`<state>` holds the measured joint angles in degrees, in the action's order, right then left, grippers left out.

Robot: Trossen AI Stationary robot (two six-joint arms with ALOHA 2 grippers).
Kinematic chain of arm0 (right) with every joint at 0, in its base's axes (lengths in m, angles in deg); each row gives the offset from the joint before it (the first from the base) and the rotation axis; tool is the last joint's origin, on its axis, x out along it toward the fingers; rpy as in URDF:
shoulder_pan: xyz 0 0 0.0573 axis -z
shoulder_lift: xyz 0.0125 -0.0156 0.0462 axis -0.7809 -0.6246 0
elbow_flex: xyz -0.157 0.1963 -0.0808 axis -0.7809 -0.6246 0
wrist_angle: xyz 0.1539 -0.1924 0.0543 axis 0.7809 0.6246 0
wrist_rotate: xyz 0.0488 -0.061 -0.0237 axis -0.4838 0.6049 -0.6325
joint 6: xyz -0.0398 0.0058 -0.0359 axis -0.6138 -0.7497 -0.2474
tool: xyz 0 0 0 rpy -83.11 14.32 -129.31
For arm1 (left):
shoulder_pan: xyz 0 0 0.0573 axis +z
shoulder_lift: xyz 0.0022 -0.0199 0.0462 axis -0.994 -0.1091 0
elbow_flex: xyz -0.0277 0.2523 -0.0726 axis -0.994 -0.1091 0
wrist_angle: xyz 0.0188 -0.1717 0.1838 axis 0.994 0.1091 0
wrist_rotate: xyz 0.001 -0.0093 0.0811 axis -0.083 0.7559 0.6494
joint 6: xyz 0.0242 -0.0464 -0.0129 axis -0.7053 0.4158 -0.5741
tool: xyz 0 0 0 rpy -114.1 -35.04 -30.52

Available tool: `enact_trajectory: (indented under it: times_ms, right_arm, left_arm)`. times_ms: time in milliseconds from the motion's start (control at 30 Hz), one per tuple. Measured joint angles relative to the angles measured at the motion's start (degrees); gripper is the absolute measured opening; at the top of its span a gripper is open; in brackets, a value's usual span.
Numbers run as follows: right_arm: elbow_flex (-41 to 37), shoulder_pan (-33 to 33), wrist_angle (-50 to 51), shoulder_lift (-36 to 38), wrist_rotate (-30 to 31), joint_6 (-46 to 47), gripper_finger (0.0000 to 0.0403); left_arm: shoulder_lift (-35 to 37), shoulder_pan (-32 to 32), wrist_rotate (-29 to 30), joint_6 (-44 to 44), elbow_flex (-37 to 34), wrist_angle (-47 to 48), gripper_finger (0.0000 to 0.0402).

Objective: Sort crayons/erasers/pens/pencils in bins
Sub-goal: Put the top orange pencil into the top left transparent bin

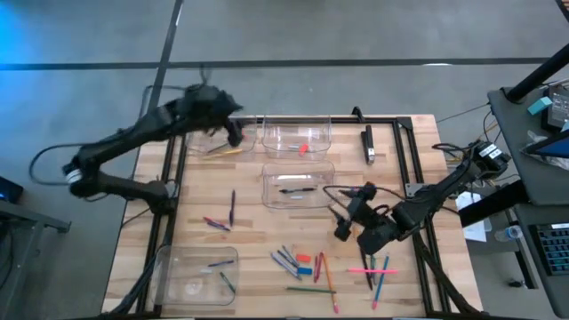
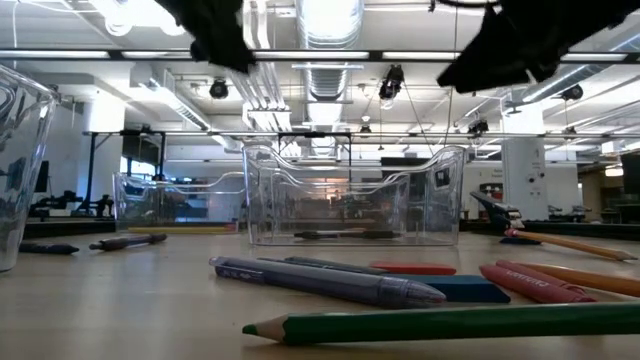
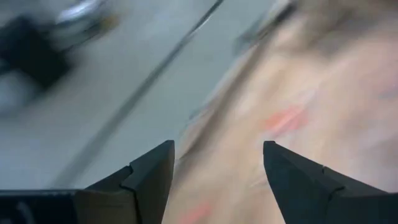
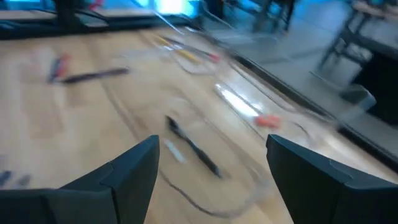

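From above, the left gripper [image 1: 233,133] is hanging over the far-left bin [image 1: 218,140], where a yellow pencil [image 1: 224,151] is lying; its fingers cannot be made out here. The right gripper [image 1: 341,227] is hovering just beside the middle bin [image 1: 299,185], which is holding a dark pen [image 1: 298,190], with the loose pile of pens, crayons and pencils [image 1: 307,265] lying near it toward the front edge. A risk, as a judgement: that arm is working close to the clear bin wall and could be knocking or shoving the bin while reaching down. From table height, both arms are showing only as dark shapes at the top edge, and a green pencil [image 2: 440,324] is lying in the foreground in front of a grey pen [image 2: 330,281] (any sweep low across here could be scattering these). In the left wrist view, the left gripper's fingers [image 3: 152,177] are standing apart with nothing between them, though the table beyond is smeared. In the right wrist view, the right gripper's fingers [image 4: 134,171] are spread wide and empty, with the dark pen [image 4: 193,147] lying ahead between them inside the bin's rim.
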<state>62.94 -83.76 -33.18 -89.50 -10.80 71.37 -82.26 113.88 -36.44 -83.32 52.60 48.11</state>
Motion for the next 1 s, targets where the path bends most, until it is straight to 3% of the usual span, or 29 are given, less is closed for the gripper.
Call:
enact_trajectory:
  times_ms: [67,167,333,500,700,1000]
  right_arm:
    - [0.00,0.82,7.83,1.97,-0.21,6.69,0.0281]
    - [0.00,2.23,18.13,5.23,-2.03,14.19,0.0281]
    - [-0.01,5.49,30.64,10.54,-15.82,23.45,0.0281]
    - [-0.83,5.94,34.84,11.67,-23.98,29.69,0.0281]
    - [-4.24,5.96,34.28,10.84,-26.16,37.18,0.0281]
    - [-13.42,5.96,24.56,8.89,-31.86,43.14,0.0268]
  left_arm:
    - [4.50,-3.27,-7.86,6.32,-3.89,-6.99,0.0223]
    - [10.27,-11.17,-8.97,9.36,-12.22,-21.74,0.0215]
    - [14.68,-24.34,-5.59,9.46,-27.42,-50.54,0.0208]
    - [12.41,-33.66,3.34,9.41,-37.96,-68.94,0.0207]
    - [4.31,-39.82,13.21,9.57,-42.18,-76.64,0.0207]
    - [-3.15,-40.50,13.99,8.87,-38.74,-77.22,0.0207]
